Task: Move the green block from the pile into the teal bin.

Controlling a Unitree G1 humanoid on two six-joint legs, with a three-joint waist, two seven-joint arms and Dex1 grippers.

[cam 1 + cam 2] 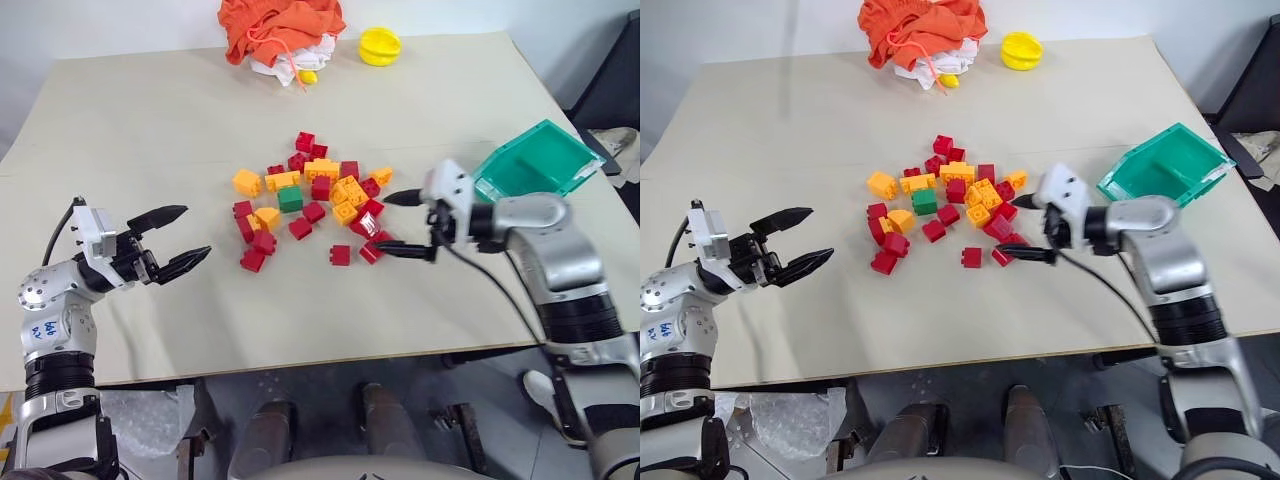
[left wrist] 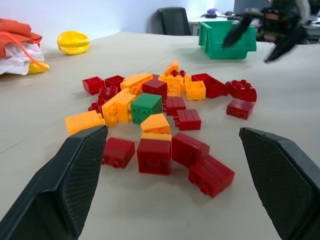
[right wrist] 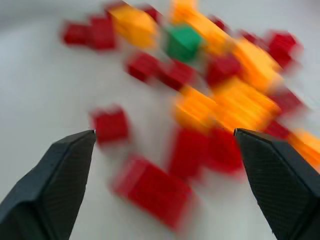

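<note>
Green among red and orange, the block sits in the pile mid-table, touching neighbouring bricks, with neither of my grippers on it. My left gripper hovers left of the pile, fingers spread wide and empty, and my right gripper hangs at the pile's right edge, its fingers also spread with nothing between them. Beyond my right arm, the bin rests tilted near the table's right edge, well apart from the block.
</note>
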